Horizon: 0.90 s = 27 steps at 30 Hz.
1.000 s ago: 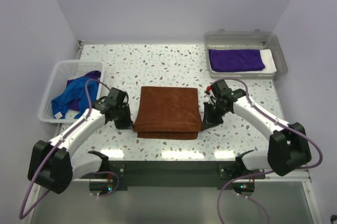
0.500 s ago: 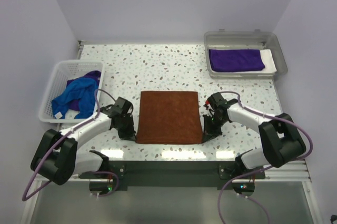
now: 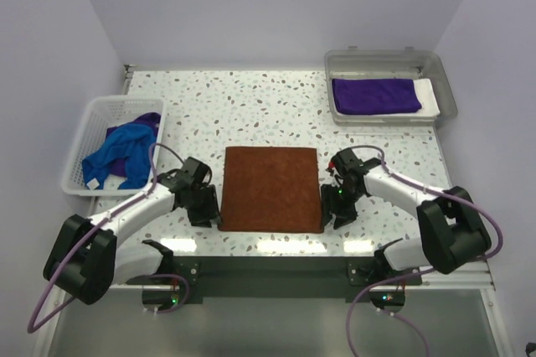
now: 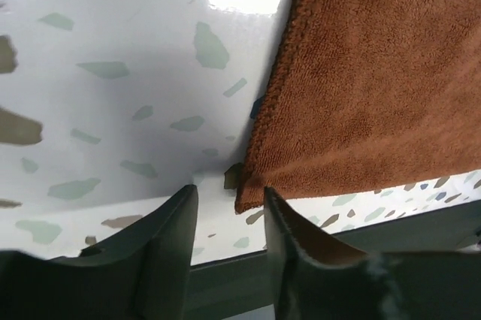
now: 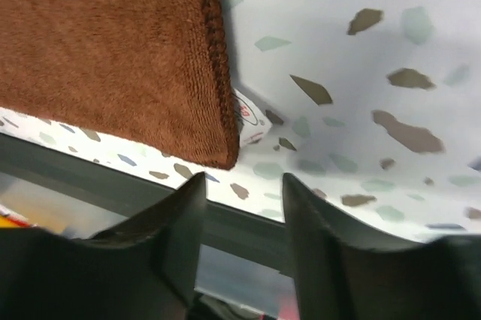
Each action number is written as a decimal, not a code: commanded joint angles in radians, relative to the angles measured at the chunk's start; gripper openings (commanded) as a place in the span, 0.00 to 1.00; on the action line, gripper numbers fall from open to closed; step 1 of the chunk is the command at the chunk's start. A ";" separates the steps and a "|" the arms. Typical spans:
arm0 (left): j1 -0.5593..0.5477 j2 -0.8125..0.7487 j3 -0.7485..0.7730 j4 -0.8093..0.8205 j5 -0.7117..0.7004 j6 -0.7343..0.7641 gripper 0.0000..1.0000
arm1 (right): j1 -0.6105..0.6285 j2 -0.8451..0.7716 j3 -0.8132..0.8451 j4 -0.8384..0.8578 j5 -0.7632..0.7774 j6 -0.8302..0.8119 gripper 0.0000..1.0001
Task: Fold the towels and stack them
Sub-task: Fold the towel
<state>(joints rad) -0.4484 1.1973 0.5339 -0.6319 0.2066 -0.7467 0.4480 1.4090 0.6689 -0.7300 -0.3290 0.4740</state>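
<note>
the rust-brown towel is lying flat on the bench near its front edge, with the left gripper sitting just off its near left corner and the right gripper just off its near right corner. both grippers are standing with jaws parted and gripping nothing, the towel's corners resting on the bench just ahead of the gaps. a folded purple towel is lying in the grey tray at the far right, while a blue towel and a second purple towel are sitting bunched in the white basket.
</note>
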 commanded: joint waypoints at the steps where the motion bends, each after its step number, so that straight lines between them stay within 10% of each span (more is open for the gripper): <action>1: -0.003 -0.047 0.069 -0.098 -0.061 0.006 0.47 | 0.003 -0.088 0.101 -0.115 0.097 -0.038 0.51; 8: -0.003 -0.081 0.233 -0.187 -0.125 0.038 0.70 | 0.003 -0.130 0.302 -0.120 0.151 -0.071 0.52; 15: -0.067 -0.002 0.284 -0.055 -0.043 0.053 0.45 | 0.058 -0.035 0.311 0.058 0.031 -0.087 0.40; 27: -0.410 0.200 0.301 0.208 -0.035 0.139 0.31 | 0.061 0.185 0.342 0.313 -0.013 -0.063 0.36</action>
<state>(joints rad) -0.8291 1.3766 0.8013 -0.5358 0.1753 -0.6640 0.5095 1.5677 0.9649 -0.5037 -0.3096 0.4107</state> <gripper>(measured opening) 0.325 0.367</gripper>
